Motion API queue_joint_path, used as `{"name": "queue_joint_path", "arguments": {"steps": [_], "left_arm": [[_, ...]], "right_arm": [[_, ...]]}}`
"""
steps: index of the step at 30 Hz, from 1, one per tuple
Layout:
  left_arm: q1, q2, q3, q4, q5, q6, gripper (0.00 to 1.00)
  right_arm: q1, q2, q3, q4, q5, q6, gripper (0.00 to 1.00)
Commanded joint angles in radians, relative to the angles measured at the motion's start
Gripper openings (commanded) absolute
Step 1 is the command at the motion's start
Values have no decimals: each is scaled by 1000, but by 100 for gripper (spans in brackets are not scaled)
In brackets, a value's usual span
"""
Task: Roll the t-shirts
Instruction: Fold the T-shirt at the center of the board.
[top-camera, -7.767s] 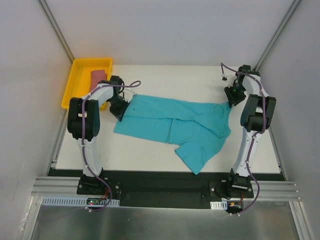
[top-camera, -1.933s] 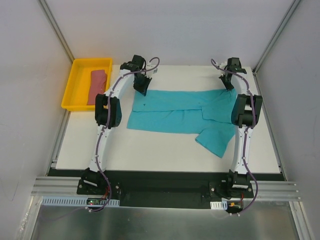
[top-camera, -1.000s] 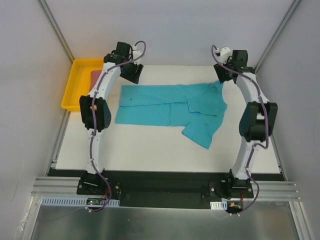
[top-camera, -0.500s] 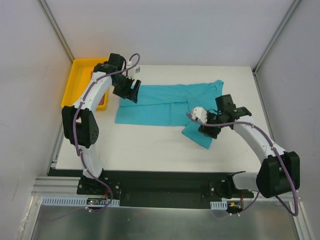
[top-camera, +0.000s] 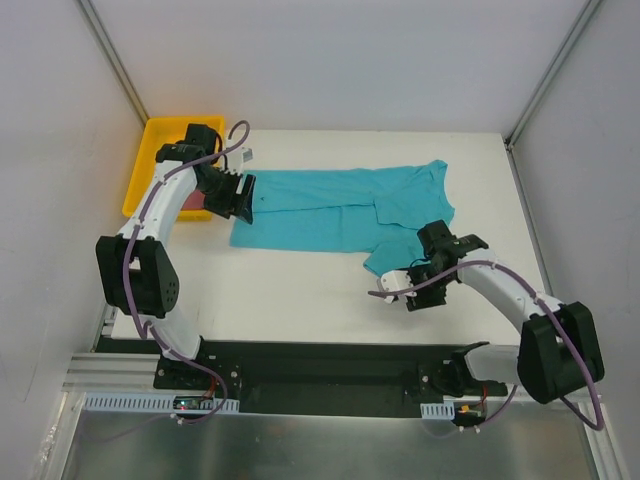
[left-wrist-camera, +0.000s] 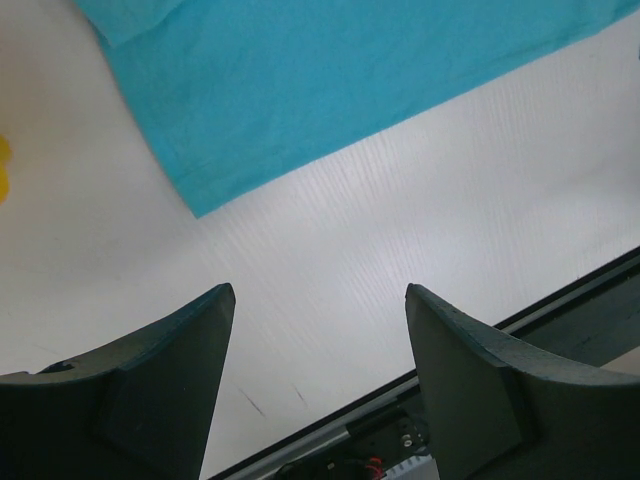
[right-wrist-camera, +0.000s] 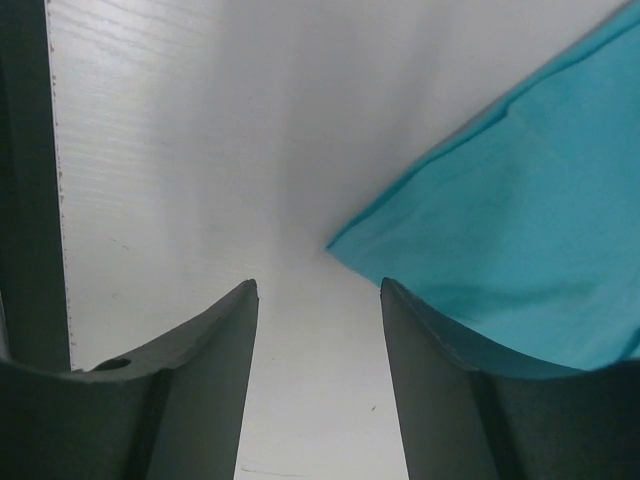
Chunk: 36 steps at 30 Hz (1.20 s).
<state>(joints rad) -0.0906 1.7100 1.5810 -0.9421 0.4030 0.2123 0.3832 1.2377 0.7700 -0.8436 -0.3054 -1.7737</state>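
A turquoise t-shirt (top-camera: 330, 205) lies spread flat across the white table, with one sleeve pointing toward the near right. My left gripper (top-camera: 242, 196) hovers open at the shirt's left edge. In the left wrist view the shirt's corner (left-wrist-camera: 200, 200) lies ahead of the empty fingers (left-wrist-camera: 180, 350). My right gripper (top-camera: 408, 290) is open just off the near sleeve. In the right wrist view the sleeve corner (right-wrist-camera: 340, 245) lies just ahead of the open gripper (right-wrist-camera: 318, 290). A sliver of the rose-red t-shirt (top-camera: 192, 204) shows in the tray, mostly hidden by my left arm.
A yellow tray (top-camera: 150, 165) sits off the table's far left corner. The black base rail (top-camera: 320, 365) runs along the near edge. Grey walls close in on the sides and back.
The right arm has pulled back from the far edge. The left gripper rose at the shirt's left edge. The right gripper swung down to the near sleeve and opened wider.
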Motion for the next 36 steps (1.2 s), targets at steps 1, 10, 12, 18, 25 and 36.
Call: {"name": "queue_joint_path", "arguments": {"steps": [1,10,12,18,25,36], "left_arm": [[11,-61,-53,-27,-13,33,69],[52,-61,-52,-47,-61,59,70],[55,-56,-52,-49,-62,64,70],[60,-55,-55,-52,-70,68,70],[63,-44,-56,-55,-75,71,70],[66,-32,-76,-58,-89,73,70]], "right_arm": [[-6,71,51,-26,-30,-67,54],[-15,238,132,-3,-46,19,46],[-24,244,137,-5,-43,10,45],[-37,233,123,-32,-43,-50,44],[-35,264,118,-35,-35,-55,43],[-29,316,39,87,32,-66,37]]}}
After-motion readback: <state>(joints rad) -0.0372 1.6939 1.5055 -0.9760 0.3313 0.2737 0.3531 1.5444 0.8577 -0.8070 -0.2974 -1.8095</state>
